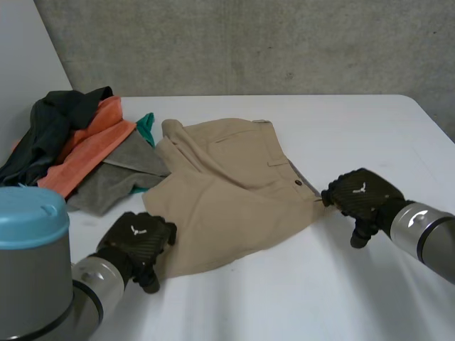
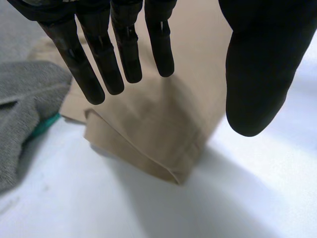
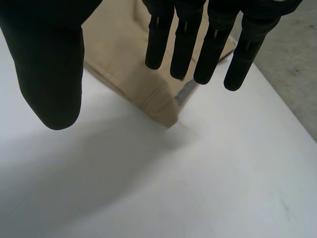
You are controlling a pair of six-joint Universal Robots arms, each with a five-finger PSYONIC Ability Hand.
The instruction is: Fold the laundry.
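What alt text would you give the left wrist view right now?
The left hand hangs open, fingers straight, above a folded corner of tan shorts on the white table. A grey cloth lies beside the shorts.

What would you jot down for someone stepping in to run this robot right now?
Left hand: open, fingers straight, over the near left corner of the tan garment, holding nothing.
Right hand: open, fingers straight, at the garment's right corner, holding nothing.
The tan garment lies mostly flat in the middle of the white table. A pile of clothes, dark, orange, grey and teal, is heaped at the far left.
Done: one garment laid out.
Left: grasp the corners, fold it, then work through the pile.
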